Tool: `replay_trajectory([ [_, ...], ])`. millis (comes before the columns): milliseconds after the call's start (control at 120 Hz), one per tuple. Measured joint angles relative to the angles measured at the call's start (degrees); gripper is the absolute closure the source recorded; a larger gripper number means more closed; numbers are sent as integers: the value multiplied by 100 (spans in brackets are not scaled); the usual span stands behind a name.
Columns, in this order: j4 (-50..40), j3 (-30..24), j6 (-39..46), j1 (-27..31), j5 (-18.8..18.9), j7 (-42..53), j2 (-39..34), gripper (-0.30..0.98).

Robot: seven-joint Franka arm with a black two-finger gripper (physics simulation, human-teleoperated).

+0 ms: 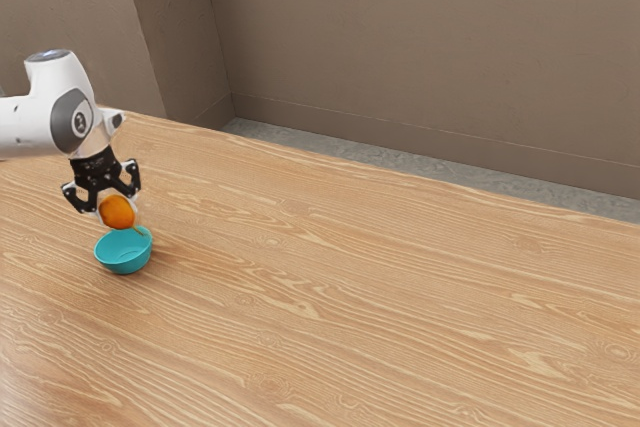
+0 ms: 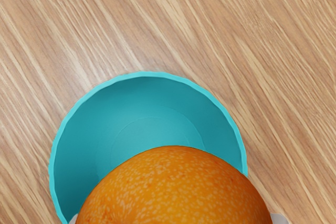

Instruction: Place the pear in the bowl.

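Note:
Just above the turquoise bowl (image 1: pixel 124 264), my gripper (image 1: pixel 117 209) is shut on the orange-coloured pear (image 1: pixel 118 212). A small yellow-green bit shows beneath the fruit, by the bowl's rim. In the wrist view the pear (image 2: pixel 176 190) has speckled orange skin and covers part of the bowl (image 2: pixel 142 103), whose inside shows no other object. Pale fingertips of my gripper (image 2: pixel 177 219) press in from two opposite sides of it. The fruit hangs above the rim, and its underside is hidden in the wrist view.
The bowl stands on a wood-grained table (image 1: pixel 360 297), near the exterior view's left. The table's far edge runs along in front of a grey floor strip (image 1: pixel 420 169) and brown walls (image 1: pixel 400 47).

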Motion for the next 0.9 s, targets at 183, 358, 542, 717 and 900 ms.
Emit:
replay_trajectory([
  [183,194,12,-13,224,-290,278,358,42],
  [358,228,2,-1,232,-565,524,536,42],
  [542,222,0,12,233,-726,737,644,29],
  [717,225,-5,15,234,-824,951,651,13],
  [900,240,-10,0,234,-847,1121,601,5],
])
